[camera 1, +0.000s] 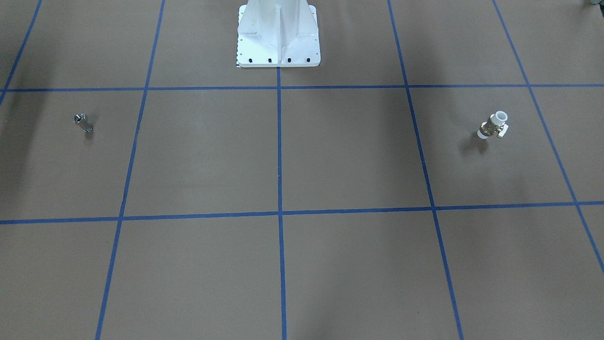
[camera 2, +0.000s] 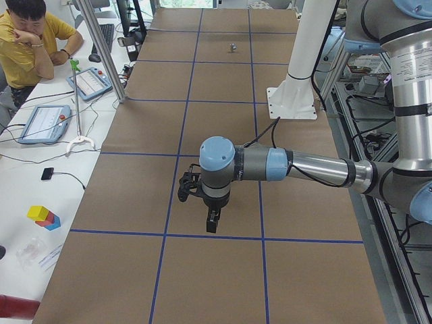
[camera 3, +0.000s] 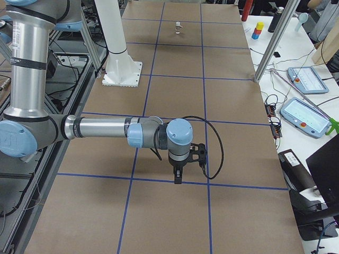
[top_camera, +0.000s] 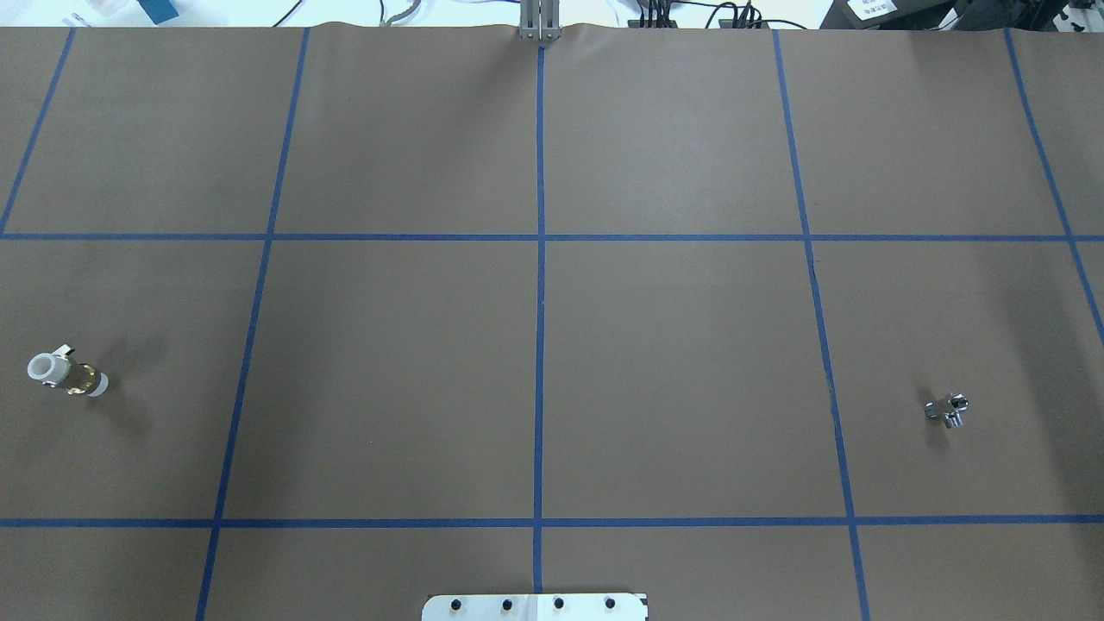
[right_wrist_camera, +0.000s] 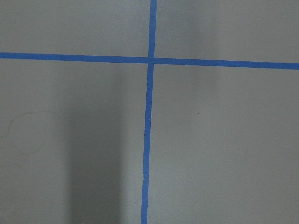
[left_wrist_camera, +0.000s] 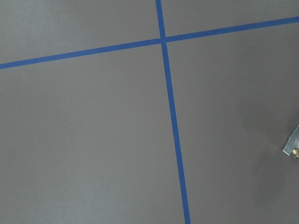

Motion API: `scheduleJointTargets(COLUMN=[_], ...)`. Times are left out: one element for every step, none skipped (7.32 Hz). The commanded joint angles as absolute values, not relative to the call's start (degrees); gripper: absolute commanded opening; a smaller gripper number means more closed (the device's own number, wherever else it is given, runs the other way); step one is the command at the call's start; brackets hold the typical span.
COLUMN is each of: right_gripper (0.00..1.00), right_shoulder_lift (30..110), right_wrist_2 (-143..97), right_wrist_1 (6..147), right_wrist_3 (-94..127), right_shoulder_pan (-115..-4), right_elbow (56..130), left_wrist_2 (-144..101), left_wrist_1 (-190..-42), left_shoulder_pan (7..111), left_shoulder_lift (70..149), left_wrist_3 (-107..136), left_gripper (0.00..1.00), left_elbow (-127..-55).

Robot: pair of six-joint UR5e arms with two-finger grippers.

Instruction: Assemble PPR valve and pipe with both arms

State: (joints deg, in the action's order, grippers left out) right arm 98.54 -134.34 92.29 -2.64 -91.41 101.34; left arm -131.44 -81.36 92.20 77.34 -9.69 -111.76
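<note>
The PPR valve [camera 1: 493, 125], white with a brass middle band, stands on the brown table at the robot's left end; it also shows in the overhead view [top_camera: 67, 373] and far off in the exterior right view [camera 3: 178, 26]. The pipe [camera 1: 82, 122], a small silver metal stub, lies at the robot's right end, also in the overhead view [top_camera: 947, 409] and the exterior left view [camera 2: 233, 47]. The left gripper [camera 2: 212, 221] hangs above the table, fingers down. The right gripper [camera 3: 178, 177] hangs likewise. Both show only in the side views, so I cannot tell whether they are open or shut.
The white bolted pedestal base [camera 1: 278, 47] stands at the robot's edge of the table. Blue tape lines [top_camera: 540, 345] divide the brown surface into squares. An operator [camera 2: 30, 37] sits beside the table, with teach pendants [camera 2: 44, 123] and coloured blocks [camera 2: 44, 217] on the side bench.
</note>
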Motion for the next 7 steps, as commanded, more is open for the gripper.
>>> scheduleJointTargets(right_gripper=[1.0,1.0,1.0,1.0,1.0,1.0,1.0], right_shoulder_lift=[98.6,98.5,98.6,98.6,98.5,98.5,98.5], right_wrist_2=[-134.4,-134.3,-134.5,-134.4,-134.7,-134.8,-134.8], right_wrist_1=[92.2,92.2,92.2,92.2,92.2,92.1,92.2], right_wrist_3=[-2.6,-2.6,-2.6,-2.6,-2.5,-2.5,-2.5], right_shoulder_pan=[-91.4,-91.4,-91.4,-91.4,-91.4,-91.4,-91.3], right_elbow=[101.3,101.3,101.3,101.2,101.2,101.2,101.2], left_wrist_2=[-131.4,-131.3,-131.3,-131.4,-131.5,-131.5,-131.6], left_wrist_1=[-81.4,-82.0,-83.7,-85.5,-85.9,-88.4,-90.1], left_shoulder_pan=[92.1,92.1,91.9,91.8,91.7,90.4,87.7], left_shoulder_lift=[77.7,78.9,80.1,80.8,80.8,81.7,83.0], left_wrist_3=[-9.8,-9.9,-9.9,-9.9,-9.8,-9.8,-9.2], left_gripper=[1.0,1.0,1.0,1.0,1.0,1.0,1.0], left_elbow=[-112.0,-112.1,-111.8,-111.7,-111.4,-111.4,-110.7])
